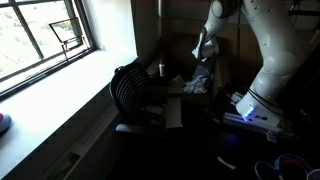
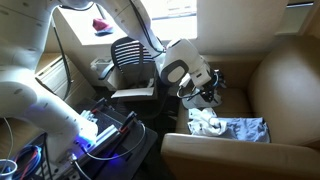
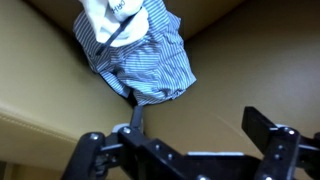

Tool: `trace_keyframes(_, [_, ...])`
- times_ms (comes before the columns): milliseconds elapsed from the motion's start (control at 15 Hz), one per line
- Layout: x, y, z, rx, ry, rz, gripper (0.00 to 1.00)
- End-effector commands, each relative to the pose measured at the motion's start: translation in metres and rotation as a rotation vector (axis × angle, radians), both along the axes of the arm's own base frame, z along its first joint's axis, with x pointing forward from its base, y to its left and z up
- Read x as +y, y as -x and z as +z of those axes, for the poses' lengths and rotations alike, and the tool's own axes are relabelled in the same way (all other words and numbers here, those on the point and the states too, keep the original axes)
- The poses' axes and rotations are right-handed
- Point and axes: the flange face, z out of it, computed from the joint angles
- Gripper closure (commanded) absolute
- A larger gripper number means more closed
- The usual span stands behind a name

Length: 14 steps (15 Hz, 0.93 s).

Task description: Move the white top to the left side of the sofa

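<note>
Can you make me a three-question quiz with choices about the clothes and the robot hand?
1. Where is the white top? A floor. B sofa. C windowsill.
2. What colour is the striped cloth? A blue and white. B red. C green.
3. The hand is: A holding the top. B holding a ball. C open, empty.
Answers: B, it lies on the tan seat; A, blue and white stripes show in the wrist view; C, its fingers stand apart, nothing between.

Top [image 2: 204, 123] lies on cloth [image 2: 246, 130], both on sofa [image 2: 290, 80] seat; chair [image 2: 128, 55] stands nr sofa, by window [image 1: 45, 40].
</note>
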Motion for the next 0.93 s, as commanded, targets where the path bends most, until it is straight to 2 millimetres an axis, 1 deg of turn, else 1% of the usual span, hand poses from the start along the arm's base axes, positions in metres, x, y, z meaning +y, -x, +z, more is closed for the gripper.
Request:
trace_keyframes(0, [-0.034, -0.032, -0.048, -0.01, -0.182, -0.09, 0.0])
trace_keyframes(67, [-0.008, -0.019, -0.034, 0.012, -0.093, -0.062, 0.0])
trace_keyframes(133, [-0.013, -0.025, -0.043, 0.008, -0.11, -0.064, 0.0])
trace_keyframes(200, [-0.015, -0.023, -0.045, 0.01, -0.104, -0.067, 0.0])
trace_keyframes(333, [-0.014, -0.022, -0.042, 0.011, -0.098, -0.067, 0.0])
trace_keyframes(400, [-0.003, -0.021, -0.037, 0.02, -0.084, 0.023, 0.0])
trace_keyframes(467, [-0.001, -0.024, -0.041, 0.034, -0.102, 0.102, 0.0])
trace_keyframes(533, [-0.014, -0.02, -0.066, 0.122, -0.077, 0.034, 0.0])
trace_keyframes(600, [-0.025, -0.021, -0.072, 0.114, 0.015, -0.03, 0.0])
trace_keyframes(667, [-0.038, -0.015, -0.087, 0.105, 0.04, -0.055, 0.0])
trace_keyframes(867, [-0.074, 0.004, -0.102, 0.167, 0.148, -0.149, 0.0])
